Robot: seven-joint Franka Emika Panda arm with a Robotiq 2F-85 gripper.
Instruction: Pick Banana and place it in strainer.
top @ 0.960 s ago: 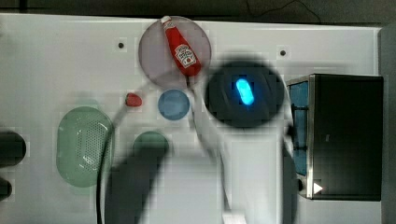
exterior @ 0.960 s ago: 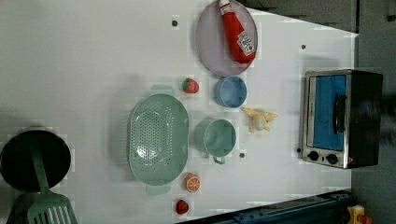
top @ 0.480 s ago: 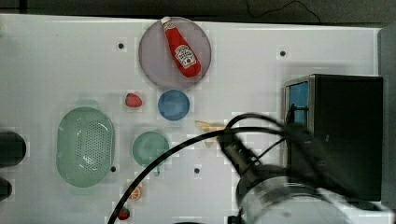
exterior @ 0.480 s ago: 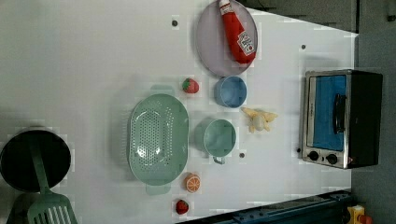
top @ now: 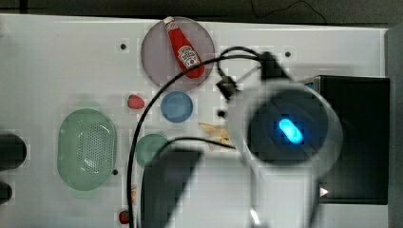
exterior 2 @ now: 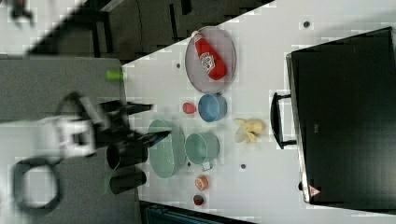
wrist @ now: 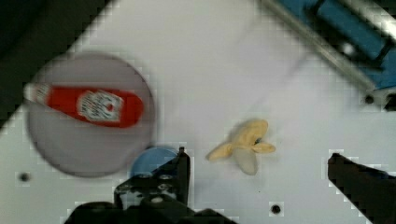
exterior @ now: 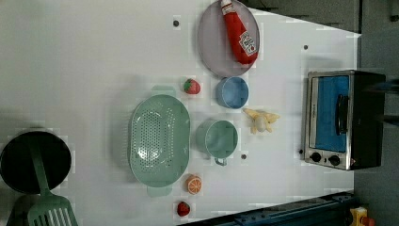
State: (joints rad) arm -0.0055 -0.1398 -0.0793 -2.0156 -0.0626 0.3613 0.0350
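From the top view, the arm hangs over the white table [top: 57,57], partly covering the banana [top: 215,133], which lies between the blue bowl [top: 176,106] and the toaster oven [top: 354,137]. Across the left view, the banana [exterior: 260,120] rests bare on the table, well apart from the strainer [exterior: 159,139], with the green cup [exterior: 217,138] between them; the strainer is empty, so the pick is judged not yet done. Seen in the right view, the gripper [exterior 2: 144,122] appears beside the strainer [exterior 2: 164,148]. Through the wrist view, the jaws stand wide, holding nothing, with the banana [wrist: 243,145] on the table between and beyond them, apparently lined up for a descent.
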